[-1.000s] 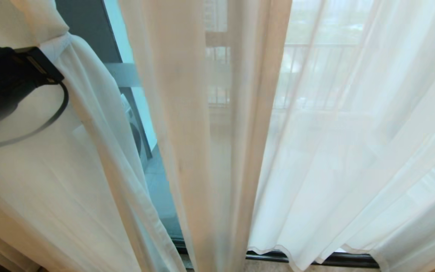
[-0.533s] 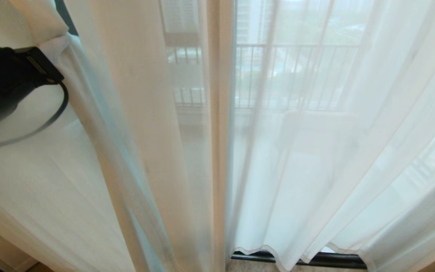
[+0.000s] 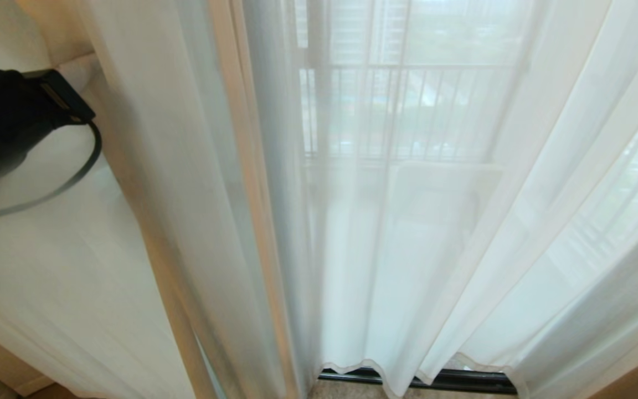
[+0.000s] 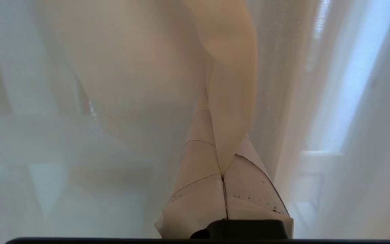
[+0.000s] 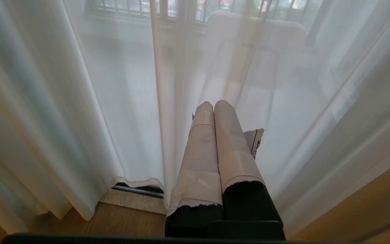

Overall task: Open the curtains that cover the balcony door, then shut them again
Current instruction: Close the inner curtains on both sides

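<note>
The sheer white curtains (image 3: 407,221) hang in long folds across the whole head view and cover the balcony door, of which only the black bottom track (image 3: 452,379) shows under the wavy hem. My left arm (image 3: 3,111) reaches in from the left, and its hand is buried in the fabric. In the left wrist view the left gripper (image 4: 220,149) is shut on a cream fold of curtain (image 4: 229,67) that runs up from between its taped fingers. My right gripper (image 5: 214,105) is shut on nothing, low down, close in front of the curtain (image 5: 113,101) near its hem.
Through the fabric I see a balcony railing (image 3: 407,111) and a pale chair-like shape (image 3: 441,188). A stone sill (image 5: 130,200) and the door track (image 5: 137,189) lie under the hem, with wooden floor (image 5: 130,222) in front. A black cable (image 3: 70,177) loops under my left wrist.
The whole scene has slid left in the head view, so the camera has moved. The gap that showed dark door frame and glass is now covered by curtain folds. Both grippers stay shut.
</note>
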You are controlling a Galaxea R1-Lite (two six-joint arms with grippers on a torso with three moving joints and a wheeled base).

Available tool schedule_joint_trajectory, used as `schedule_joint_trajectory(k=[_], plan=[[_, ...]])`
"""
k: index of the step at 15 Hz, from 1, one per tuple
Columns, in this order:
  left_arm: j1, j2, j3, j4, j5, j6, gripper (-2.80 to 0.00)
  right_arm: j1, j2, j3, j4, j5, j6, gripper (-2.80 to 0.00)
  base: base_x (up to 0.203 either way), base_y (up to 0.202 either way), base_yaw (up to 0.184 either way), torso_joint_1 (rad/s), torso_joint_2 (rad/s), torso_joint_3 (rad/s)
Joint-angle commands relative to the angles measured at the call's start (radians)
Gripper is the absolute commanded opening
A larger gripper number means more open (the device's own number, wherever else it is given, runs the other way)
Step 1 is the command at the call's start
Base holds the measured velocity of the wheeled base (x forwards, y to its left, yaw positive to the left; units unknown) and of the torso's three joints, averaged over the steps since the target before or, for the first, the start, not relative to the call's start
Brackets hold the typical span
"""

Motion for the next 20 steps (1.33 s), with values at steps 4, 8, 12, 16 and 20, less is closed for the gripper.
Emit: schedule_joint_trajectory(k=[4, 8, 12, 16, 20], plan=[[0.000, -0.007, 0.000, -0.006, -0.001, -0.002, -2.80, -0.001, 0.000, 0.000, 0.000, 0.001, -0.001, -2.80, 0.000, -0.023, 0.000, 0.000, 0.00, 0.001], [-0.002, -0.020, 0.000, -0.007, 0.001, -0.002, -2.80, -0.001, 0.000, 0.000, 0.000, 0.001, -0.001, -2.80, 0.000, 0.000, 0.000, 0.000, 0.00, 0.000], [0.002, -0.063, -0.007, -0.005, 0.012, -0.003, -2.80, -0.001, 0.000, 0.000, 0.000, 0.001, -0.001, -2.80, 0.000, 0.000, 0.000, 0.000, 0.00, 0.000], [0.007, -0.125, -0.009, 0.007, 0.015, -0.005, -2.80, -0.001, 0.000, 0.000, 0.000, 0.001, -0.001, -2.80, 0.000, 0.000, 0.000, 0.000, 0.00, 0.000], [0.006, -0.198, -0.011, 0.031, 0.017, -0.005, -2.80, -0.001, 0.000, 0.000, 0.000, 0.001, -0.001, -2.80, 0.000, 0.000, 0.000, 0.000, 0.00, 0.000]])
